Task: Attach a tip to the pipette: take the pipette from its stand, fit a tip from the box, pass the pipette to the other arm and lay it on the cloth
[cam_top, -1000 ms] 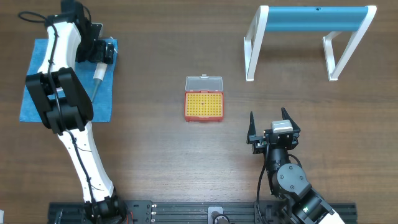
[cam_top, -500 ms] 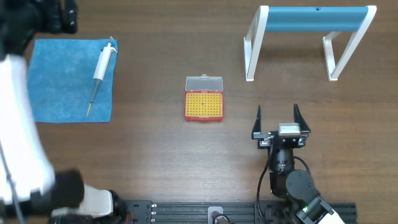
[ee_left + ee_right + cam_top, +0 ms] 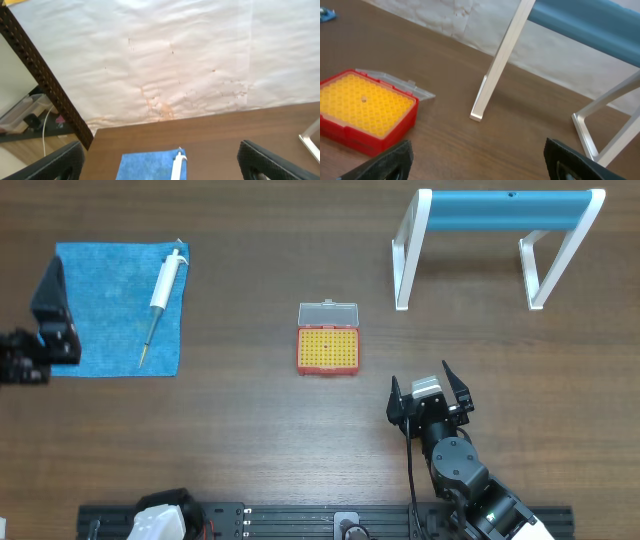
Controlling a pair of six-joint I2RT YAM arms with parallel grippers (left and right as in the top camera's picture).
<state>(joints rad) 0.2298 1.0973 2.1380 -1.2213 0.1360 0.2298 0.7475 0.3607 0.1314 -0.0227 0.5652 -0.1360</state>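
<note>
The white pipette (image 3: 160, 292) lies on the blue cloth (image 3: 100, 320) at the far left, its tip end toward the near edge of the cloth. My left gripper (image 3: 40, 340) sits at the table's left edge beside the cloth, open and holding nothing. Its wrist view looks along the table at the cloth (image 3: 145, 165) and the pipette's top (image 3: 178, 162) between wide-apart fingers (image 3: 50, 165). The red tip box (image 3: 328, 348) with yellow insert stands mid-table, lid open. My right gripper (image 3: 420, 382) rests open near the front right, apart from the box (image 3: 365, 112).
The white-legged stand with a blue bar (image 3: 505, 210) is at the back right, with nothing hanging on it; its near leg (image 3: 497, 65) shows in the right wrist view. Bare wooden table lies between the cloth and the box.
The left arm has pulled away from the cloth to the table's left edge, leaving the pipette lying there. The right gripper shifted slightly left and turned.
</note>
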